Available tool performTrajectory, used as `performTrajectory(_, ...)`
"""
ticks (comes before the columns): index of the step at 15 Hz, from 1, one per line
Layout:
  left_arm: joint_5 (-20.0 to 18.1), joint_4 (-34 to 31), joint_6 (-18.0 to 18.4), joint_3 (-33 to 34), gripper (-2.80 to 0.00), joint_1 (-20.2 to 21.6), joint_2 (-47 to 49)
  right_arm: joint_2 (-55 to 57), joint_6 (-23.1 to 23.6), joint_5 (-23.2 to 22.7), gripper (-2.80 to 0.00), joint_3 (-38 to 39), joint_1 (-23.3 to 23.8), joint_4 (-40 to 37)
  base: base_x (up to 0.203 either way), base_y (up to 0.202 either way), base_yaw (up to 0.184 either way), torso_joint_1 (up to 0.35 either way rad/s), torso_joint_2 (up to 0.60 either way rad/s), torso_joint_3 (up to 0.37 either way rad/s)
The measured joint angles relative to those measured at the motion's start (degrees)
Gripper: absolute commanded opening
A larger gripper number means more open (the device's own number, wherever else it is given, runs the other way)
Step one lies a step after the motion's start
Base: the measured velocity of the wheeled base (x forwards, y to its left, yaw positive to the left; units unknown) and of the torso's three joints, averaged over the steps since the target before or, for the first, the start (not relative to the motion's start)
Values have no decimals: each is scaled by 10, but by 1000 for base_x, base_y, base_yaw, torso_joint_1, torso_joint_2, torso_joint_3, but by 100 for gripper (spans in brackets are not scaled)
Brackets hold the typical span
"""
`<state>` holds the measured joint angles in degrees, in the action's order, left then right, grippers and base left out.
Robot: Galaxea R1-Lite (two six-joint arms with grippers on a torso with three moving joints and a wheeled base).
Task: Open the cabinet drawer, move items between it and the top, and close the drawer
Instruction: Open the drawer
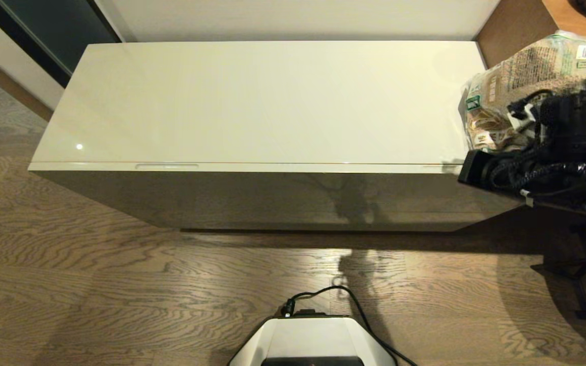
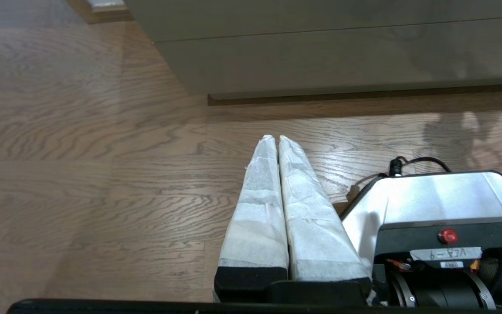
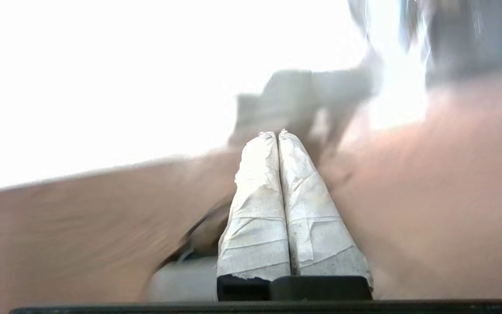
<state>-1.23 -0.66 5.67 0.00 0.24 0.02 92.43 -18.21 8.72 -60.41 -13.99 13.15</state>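
Observation:
The cabinet drawer (image 1: 293, 166) is shut under the glossy cream top (image 1: 262, 96); one slot handle (image 1: 166, 165) shows along its front edge. A large clear bag with green print and brown contents (image 1: 522, 76) sits at the top's far right end, partly behind my right arm (image 1: 567, 132). My right gripper (image 3: 278, 134) is shut, its taped fingers together with nothing between them. My left gripper (image 2: 275, 137) is shut too, hanging low over the floor beside my base (image 2: 434, 200), in front of the cabinet front (image 2: 320, 56). The small white packet is out of view.
Brown wooden furniture (image 1: 511, 20) stands behind the cabinet's right end. A black stand (image 1: 583, 264) rests on the wood floor at the right. A dark doorway (image 1: 54, 30) lies at the back left. A cable (image 1: 354, 305) runs from my base.

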Motion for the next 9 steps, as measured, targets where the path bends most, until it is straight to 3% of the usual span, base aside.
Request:
performTrajectory(2, 0, -1, 0, 0, -280, -1, 0, -1, 75, 4, -280, -11, 3, 23, 0, 0, 0, 0, 0, 0)
performTrajectory(4, 0, 0, 0, 0, -280, 0, 0, -7, 117, 7, -280, 4, 3, 57, 0, 0, 0, 0, 0, 0)
performTrajectory(9, 0, 0, 0, 0, -280, 0, 0, 2, 113, 11, -280, 27, 0, 98, 0, 0, 0, 0, 0, 0)
